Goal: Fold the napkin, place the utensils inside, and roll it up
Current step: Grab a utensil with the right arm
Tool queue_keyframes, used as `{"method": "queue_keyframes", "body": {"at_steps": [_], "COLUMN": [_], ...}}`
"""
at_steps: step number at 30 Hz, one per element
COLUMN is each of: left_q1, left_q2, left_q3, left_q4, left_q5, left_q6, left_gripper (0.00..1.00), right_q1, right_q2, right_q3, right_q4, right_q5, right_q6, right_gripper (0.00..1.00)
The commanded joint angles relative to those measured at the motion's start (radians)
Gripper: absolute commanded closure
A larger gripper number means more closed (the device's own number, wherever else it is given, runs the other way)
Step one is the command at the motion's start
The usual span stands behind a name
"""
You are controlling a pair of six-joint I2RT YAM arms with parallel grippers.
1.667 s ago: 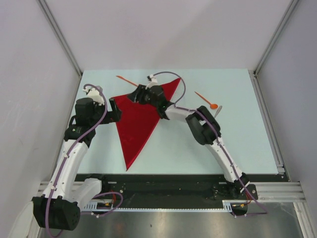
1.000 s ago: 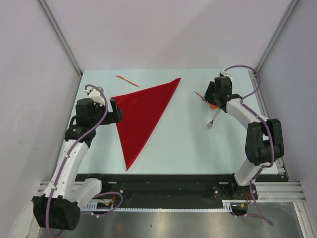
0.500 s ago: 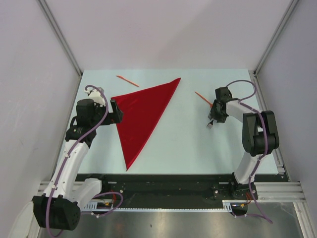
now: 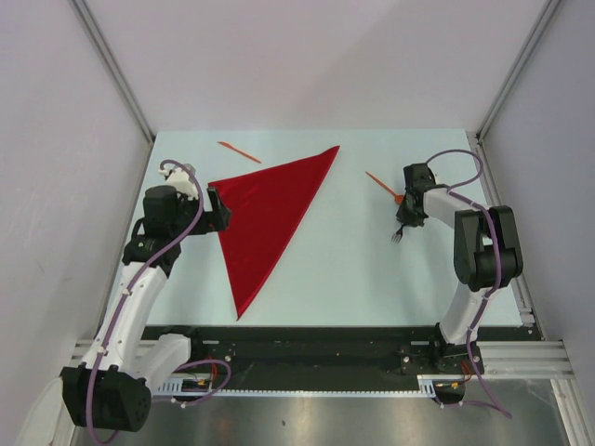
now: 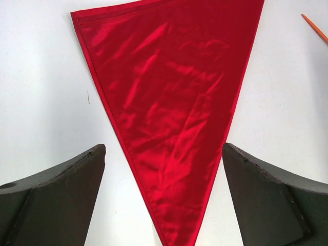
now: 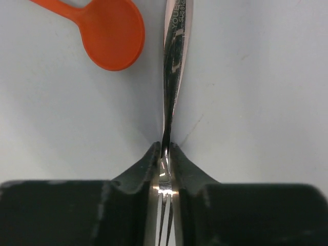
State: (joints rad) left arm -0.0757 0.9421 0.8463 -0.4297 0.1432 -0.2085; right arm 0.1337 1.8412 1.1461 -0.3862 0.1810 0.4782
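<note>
Closing from half open a moment ago, the right claw (image 6: 164, 154) now pinches the silvery fork (image 6: 173, 77) at its neck, right of frame beside the orange spoon (image 6: 110, 36). The folded red napkin (image 4: 265, 209) lies centre-left by the wide left claw (image 5: 164, 148), seemingly ready for loading utensils.

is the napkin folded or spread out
Folded: the napkin lies flat as a red triangle, not rolled up.

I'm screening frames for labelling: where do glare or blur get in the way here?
Right wrist view: hard glare on the fork where the right gripper pinches it, its fingers close to the lens soft-edged. Left wrist view: sheen streaks on the napkin, creases readable. Top view: even light, faint shadows.
</note>
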Motion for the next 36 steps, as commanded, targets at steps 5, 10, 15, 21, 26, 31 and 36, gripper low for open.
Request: {"method": "queue_keyframes", "body": {"at_steps": [5, 10, 15, 21, 26, 31, 36], "left_q1": [0.008, 0.008, 0.008, 0.008, 0.008, 0.008, 0.008], "left_q2": [-0.020, -0.029, -0.032, -0.040, -0.048, -0.052, -0.054], "left_q3": [-0.001, -0.001, -0.003, -0.003, -0.003, -0.004, -0.004], "left_q4": [0.028, 0.028, 0.031, 0.035, 0.034, 0.032, 0.031], "left_q5": [0.016, 0.019, 0.032, 0.045, 0.042, 0.032, 0.032], "left_q6": [0.001, 0.000, -0.003, -0.006, -0.008, -0.006, -0.006], "left_gripper": [0.00, 0.00, 0.00, 0.00, 0.00, 0.00, 0.00], "right_q1": [0.014, 0.023, 0.078, 0.231, 0.409, 0.556, 0.647], "right_q2": [0.030, -0.090, -0.227, -0.310, -0.249, -0.082, 0.059], "right_q3": [-0.036, -0.071, -0.129, -0.157, -0.088, 0.074, 0.230], "right_q4": [-0.062, -0.120, -0.175, -0.139, -0.001, 0.121, 0.201], "right_q5": [0.012, 0.003, -0.003, -0.020, 0.009, 0.008, 0.044], "right_q6": [0.010, 0.000, 0.025, 0.138, 0.258, 0.352, 0.460], "right_gripper": [1.00, 1.00, 1.00, 1.00, 1.00, 1.00, 1.00]}}
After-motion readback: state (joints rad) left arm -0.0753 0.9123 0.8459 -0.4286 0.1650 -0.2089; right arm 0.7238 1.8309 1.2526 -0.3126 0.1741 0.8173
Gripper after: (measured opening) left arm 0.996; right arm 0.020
